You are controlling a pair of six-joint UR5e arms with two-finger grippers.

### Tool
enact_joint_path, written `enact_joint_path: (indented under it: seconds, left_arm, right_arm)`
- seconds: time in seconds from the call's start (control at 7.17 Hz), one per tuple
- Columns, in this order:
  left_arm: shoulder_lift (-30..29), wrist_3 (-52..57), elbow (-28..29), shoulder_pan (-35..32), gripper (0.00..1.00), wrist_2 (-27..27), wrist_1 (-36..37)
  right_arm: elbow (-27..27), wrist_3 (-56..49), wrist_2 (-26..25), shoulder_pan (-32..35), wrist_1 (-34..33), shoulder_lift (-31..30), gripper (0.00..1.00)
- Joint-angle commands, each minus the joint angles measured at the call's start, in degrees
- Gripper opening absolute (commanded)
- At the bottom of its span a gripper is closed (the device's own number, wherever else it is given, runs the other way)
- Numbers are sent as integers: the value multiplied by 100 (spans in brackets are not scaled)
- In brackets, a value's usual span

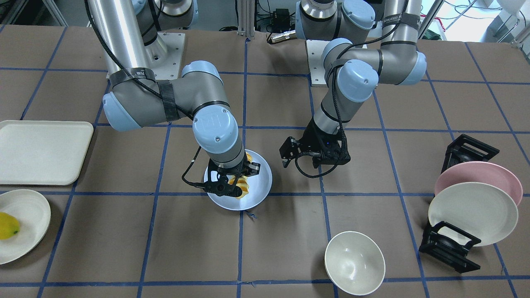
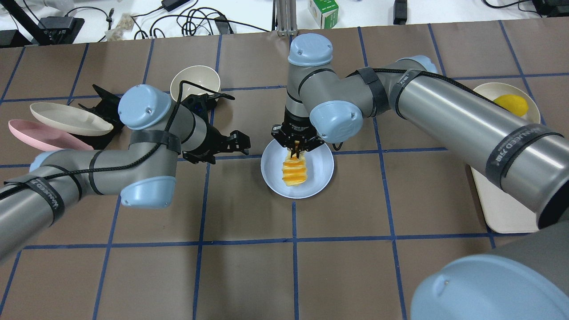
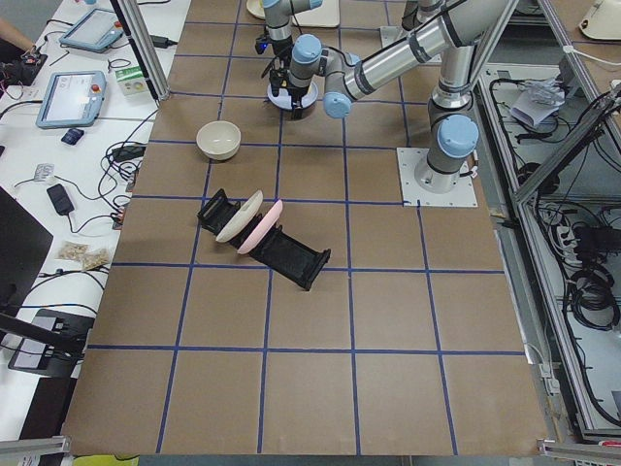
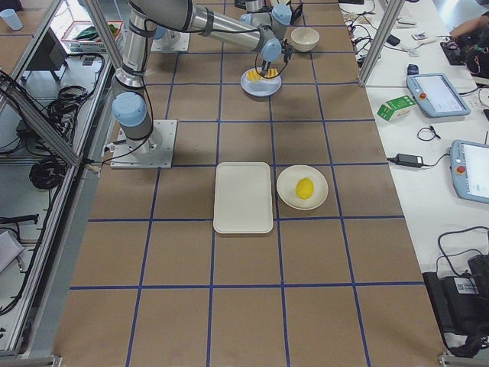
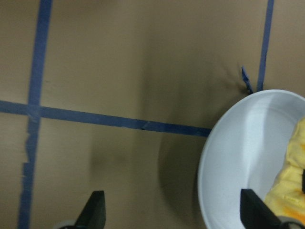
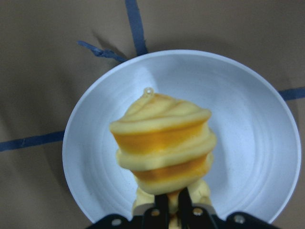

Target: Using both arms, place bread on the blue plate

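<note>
Ridged yellow-orange bread loaf (image 2: 294, 171) sits over the round pale blue plate (image 2: 320, 168), long axis extending both ways from right gripper (image 2: 296, 150), clamped near its middle; left gripper (image 2: 229, 149) spread, empty, beside plate.

Pale printed lettering is seen on a black strap (image 2: 518, 149) around the right arm (image 2: 444, 111). It seems to begin with "WA" and end with "ED", but it cannot be read with certainty. Similar unclear lettering is carried by a second strap (image 2: 46, 200) on the left arm (image 2: 26, 209). A raised mark on a blue joint cap (image 1: 215, 124) and the print on a green box (image 2: 323, 12) cannot be read.
</note>
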Motion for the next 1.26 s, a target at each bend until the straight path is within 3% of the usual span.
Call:
enact_joint_path:
  seconds: [0.0, 0.14, 0.28, 0.56, 0.84, 1.12]
  left_arm:
    - [416, 518, 1540, 43, 100, 759, -2908]
    - [452, 683, 2263, 60, 100, 1040, -4003]
    - [531, 885, 2783, 78, 100, 1104, -4588]
    - [628, 887, 3253, 16, 100, 1105, -4830]
    - [864, 948, 3132, -10, 100, 1096, -4814]
    - [848, 984, 3123, 69, 100, 1105, -4691]
  right_arm:
    - [27, 9, 12, 0, -42, 62, 71]
    - [27, 52, 20, -8, -42, 45, 88]
    - [9, 192, 20, -8, -42, 18, 100]
    - [-52, 264, -102, -61, 80, -296, 100]
    - [-61, -286, -906, -376, 658, -1059, 100]
    - [-70, -1246, -903, -1024, 1334, -1841, 100]
